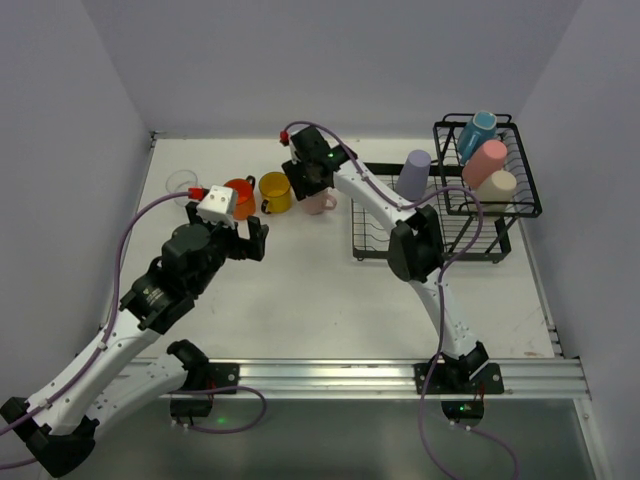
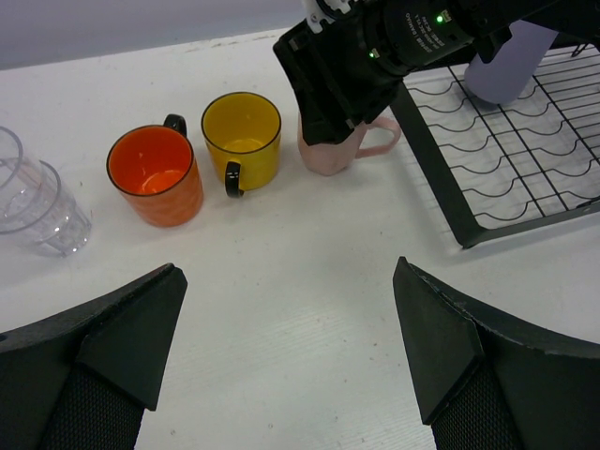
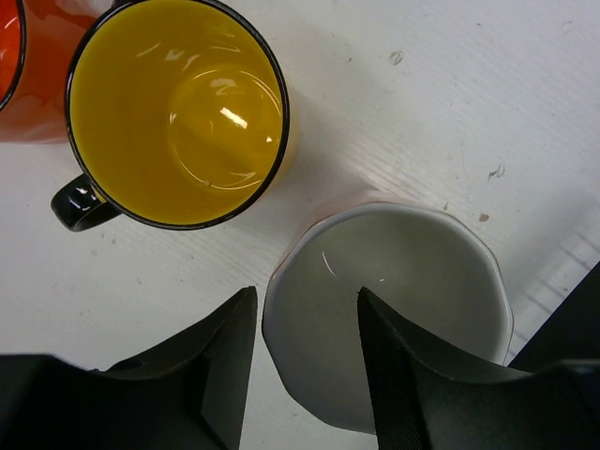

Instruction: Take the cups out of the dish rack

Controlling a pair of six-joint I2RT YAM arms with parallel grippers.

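Two fingers [image 3: 221, 375] astride pale pink mug [image 3: 403, 291] rim — parted (right gripper [image 3: 307, 302])

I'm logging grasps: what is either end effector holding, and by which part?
Nothing. The right end effector straddles the rim of the pale pink mug, jaws parted; the left end effector is open and empty.

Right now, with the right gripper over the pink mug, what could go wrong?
The right gripper has its fingers on both sides of the rim of the pale pink mug. If it rises at a slant, a finger may catch the rim and tip the mug. The yellow mug stands close beside it, so a pushed mug could knock it.
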